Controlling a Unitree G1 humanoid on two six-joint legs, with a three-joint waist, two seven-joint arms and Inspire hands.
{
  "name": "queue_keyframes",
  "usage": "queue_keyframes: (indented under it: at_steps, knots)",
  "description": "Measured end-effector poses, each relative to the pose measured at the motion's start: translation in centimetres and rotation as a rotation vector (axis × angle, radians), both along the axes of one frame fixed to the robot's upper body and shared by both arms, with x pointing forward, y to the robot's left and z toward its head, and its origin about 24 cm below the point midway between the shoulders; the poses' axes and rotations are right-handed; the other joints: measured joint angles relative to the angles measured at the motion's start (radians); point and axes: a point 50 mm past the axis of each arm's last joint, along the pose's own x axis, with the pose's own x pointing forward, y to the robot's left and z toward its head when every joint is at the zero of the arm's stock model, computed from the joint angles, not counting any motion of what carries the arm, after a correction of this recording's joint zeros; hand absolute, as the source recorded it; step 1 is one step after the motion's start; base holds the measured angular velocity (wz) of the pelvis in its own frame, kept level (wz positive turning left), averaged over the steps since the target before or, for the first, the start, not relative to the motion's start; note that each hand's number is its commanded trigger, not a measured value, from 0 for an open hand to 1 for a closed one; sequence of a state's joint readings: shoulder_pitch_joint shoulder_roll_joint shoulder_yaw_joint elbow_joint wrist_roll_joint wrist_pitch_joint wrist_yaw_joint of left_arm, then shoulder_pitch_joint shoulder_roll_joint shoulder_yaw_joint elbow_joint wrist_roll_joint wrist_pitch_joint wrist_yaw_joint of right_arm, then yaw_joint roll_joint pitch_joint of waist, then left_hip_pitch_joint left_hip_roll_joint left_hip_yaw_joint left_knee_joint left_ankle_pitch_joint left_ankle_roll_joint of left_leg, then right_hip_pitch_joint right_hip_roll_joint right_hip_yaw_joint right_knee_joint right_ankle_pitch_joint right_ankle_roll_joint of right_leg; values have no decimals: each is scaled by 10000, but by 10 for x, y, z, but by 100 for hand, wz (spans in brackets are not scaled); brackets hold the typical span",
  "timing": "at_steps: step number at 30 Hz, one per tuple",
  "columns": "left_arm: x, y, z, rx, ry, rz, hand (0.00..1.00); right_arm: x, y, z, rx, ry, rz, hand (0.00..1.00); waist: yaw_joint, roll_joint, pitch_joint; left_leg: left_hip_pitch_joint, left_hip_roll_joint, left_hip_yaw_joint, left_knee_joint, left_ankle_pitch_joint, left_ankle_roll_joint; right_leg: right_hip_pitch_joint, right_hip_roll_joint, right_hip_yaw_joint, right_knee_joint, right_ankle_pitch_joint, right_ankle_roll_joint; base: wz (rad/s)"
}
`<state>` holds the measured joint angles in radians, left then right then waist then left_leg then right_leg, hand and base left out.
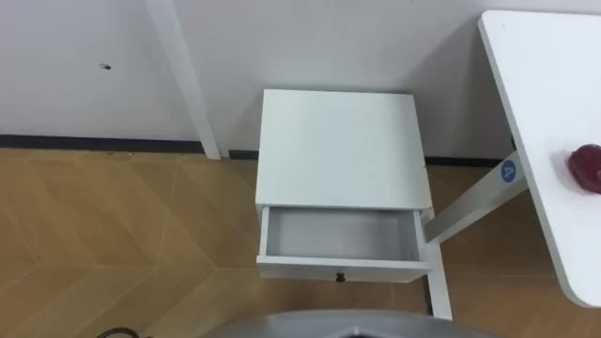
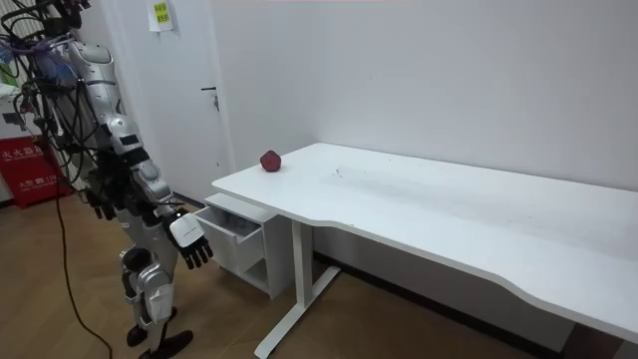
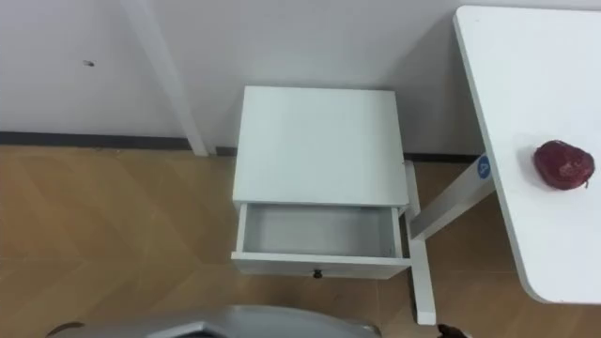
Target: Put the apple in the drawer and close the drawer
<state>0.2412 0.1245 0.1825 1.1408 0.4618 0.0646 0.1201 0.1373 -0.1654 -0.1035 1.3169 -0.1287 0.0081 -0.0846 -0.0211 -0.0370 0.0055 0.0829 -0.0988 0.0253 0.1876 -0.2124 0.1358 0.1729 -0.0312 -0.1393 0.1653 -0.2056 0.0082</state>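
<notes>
I read right hand [image 2: 189, 241] spread, slack | left hand [image 2: 100, 202] slack too | drawer [image 2: 235, 227] open just past right hand | apple [image 2: 270, 161] on table [image 2: 449, 204], up beyond it

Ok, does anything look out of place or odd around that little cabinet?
Nothing spilled or damaged. The drawer of the cabinet stands pulled open and empty, while the apple sits on the white table beside it.
</notes>
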Motion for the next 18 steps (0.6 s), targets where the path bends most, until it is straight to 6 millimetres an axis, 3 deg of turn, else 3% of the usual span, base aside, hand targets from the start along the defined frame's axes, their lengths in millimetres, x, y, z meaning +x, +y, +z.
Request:
queue_keyframes:
  at_steps: [8, 11, 13, 18]
  knots:
    - [7, 0, 0, -55, -258, 374, 0, -2, 0, 0, 91, -134, -995, 0, -12, -9, -30, -65, 4, 44, 14, -1, 1, -160, 1, 59, 29, -1, 2, -2]
    - [5, 0, 0, -115, -262, 561, 0, -3, -1, 0, 65, -620, -2915, 0, -7, 61, -57, -55, 6, 60, 24, -1, 1, -149, 8, 117, 26, -1, 2, 0]
    - [5, 1, 0, -109, -362, 854, 0, -9, -2, 0, 128, -1247, -5512, 0, -74, 61, -48, -47, 8, 65, 12, -3, 1, -139, 2, 10, 25, 0, 2, 0]
    - [-5, 9, 3, 264, -578, 2067, 0, -20, -14, 5, -49, -3042, -11252, 0, -386, 138, -35, -19, 11, 152, -14, -2, 2, -129, 6, 244, 26, -1, 2, -4]
